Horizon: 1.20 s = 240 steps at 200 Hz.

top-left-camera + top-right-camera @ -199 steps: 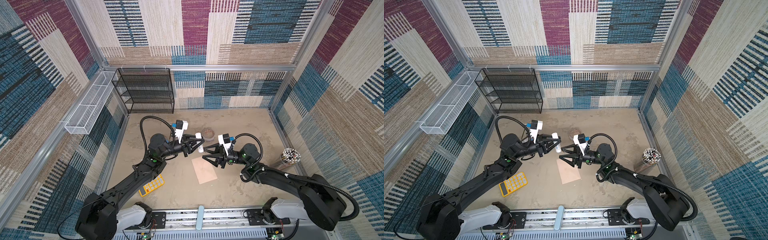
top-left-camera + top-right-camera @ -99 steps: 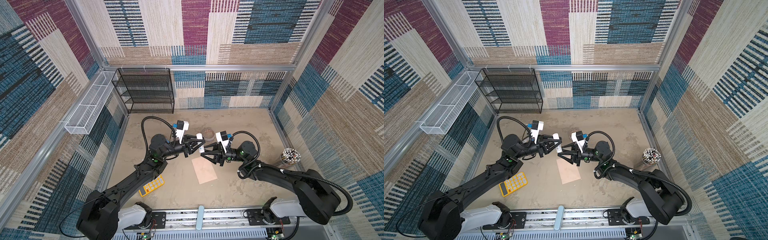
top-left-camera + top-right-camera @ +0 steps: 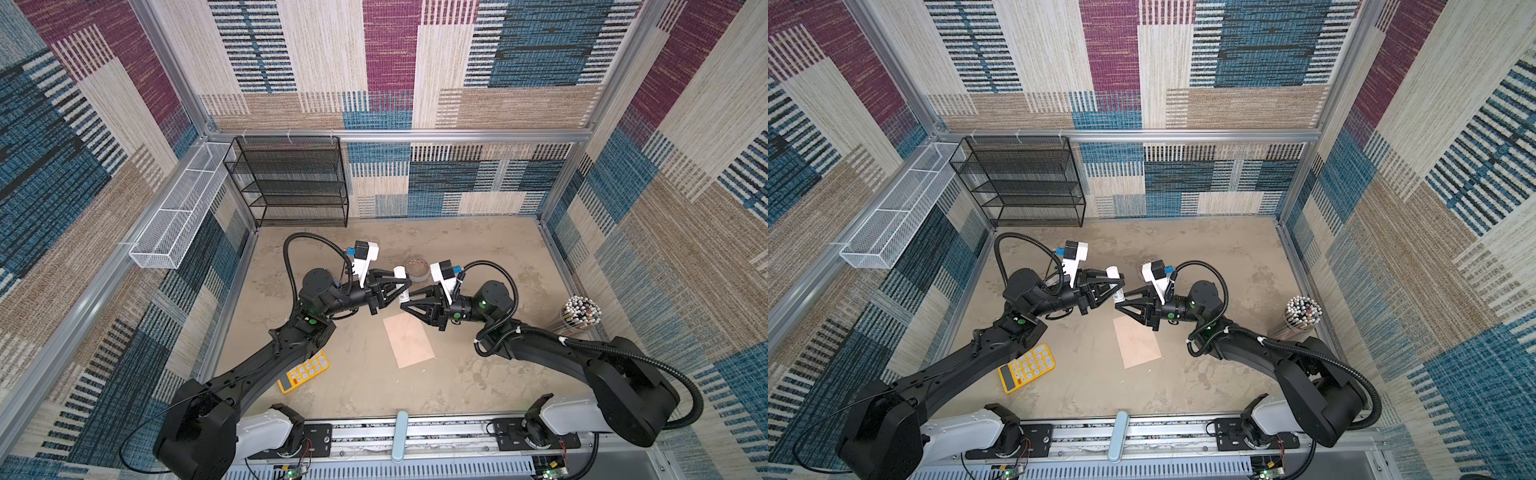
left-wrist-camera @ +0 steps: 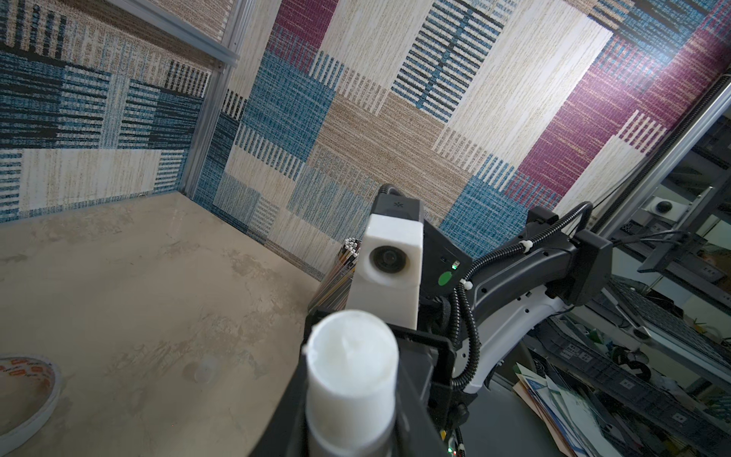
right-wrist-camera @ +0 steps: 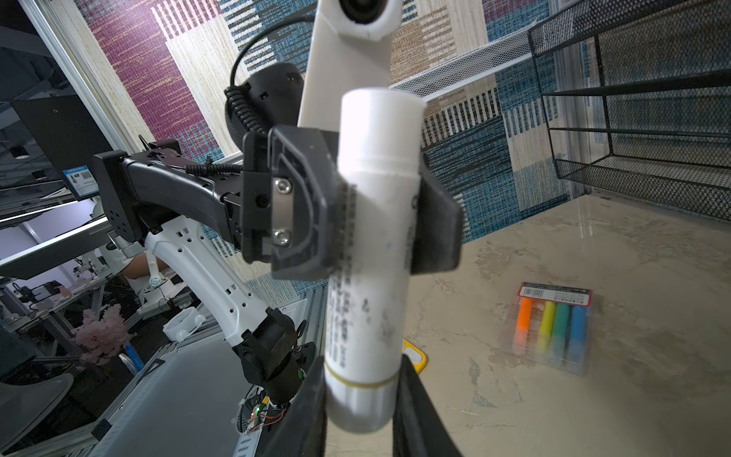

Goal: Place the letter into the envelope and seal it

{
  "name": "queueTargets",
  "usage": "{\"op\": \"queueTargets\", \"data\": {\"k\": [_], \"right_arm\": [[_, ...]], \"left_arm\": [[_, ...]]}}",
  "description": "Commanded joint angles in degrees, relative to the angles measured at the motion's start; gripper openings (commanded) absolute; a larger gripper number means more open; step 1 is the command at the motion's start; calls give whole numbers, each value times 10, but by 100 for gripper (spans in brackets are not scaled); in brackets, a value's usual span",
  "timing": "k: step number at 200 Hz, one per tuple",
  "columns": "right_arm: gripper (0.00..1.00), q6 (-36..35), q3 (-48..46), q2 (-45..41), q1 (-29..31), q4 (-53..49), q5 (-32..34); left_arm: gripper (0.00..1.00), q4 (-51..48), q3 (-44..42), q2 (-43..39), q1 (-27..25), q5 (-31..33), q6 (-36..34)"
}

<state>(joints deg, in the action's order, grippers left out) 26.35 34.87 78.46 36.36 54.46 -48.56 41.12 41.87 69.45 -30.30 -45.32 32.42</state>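
Near the peach paper envelope (image 3: pixel 409 340), left gripper (image 5: pixel 377 209) clamps a white glue stick (image 5: pixel 375 285) mid-barrel; right gripper (image 5: pixel 360 415) flanks its grey base, clamping unclear, likely to twist.

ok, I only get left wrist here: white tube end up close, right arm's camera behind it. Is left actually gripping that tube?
Observer: Yes. The right wrist view shows the left gripper clamped across the middle of the glue stick.
Operator: And right?
Observer: The right gripper is closed on the stick's lower end, a finger against each side.
Operator: Envelope?
Observer: In a top view the envelope lies flat on the table, partly beneath the right gripper.
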Motion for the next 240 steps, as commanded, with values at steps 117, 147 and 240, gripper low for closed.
{"op": "queueTargets", "data": {"k": [117, 147, 240], "right_arm": [[18, -133, 25, -143, 131, -177, 430], [17, -181, 30, -142, 188, -166, 559], [24, -232, 39, -87, 267, -143, 714]], "left_arm": [[0, -195, -9, -47, -80, 304, -119], [0, -198, -10, -38, -107, 348, -110], [0, -184, -7, -26, -144, 427, -108]]}}
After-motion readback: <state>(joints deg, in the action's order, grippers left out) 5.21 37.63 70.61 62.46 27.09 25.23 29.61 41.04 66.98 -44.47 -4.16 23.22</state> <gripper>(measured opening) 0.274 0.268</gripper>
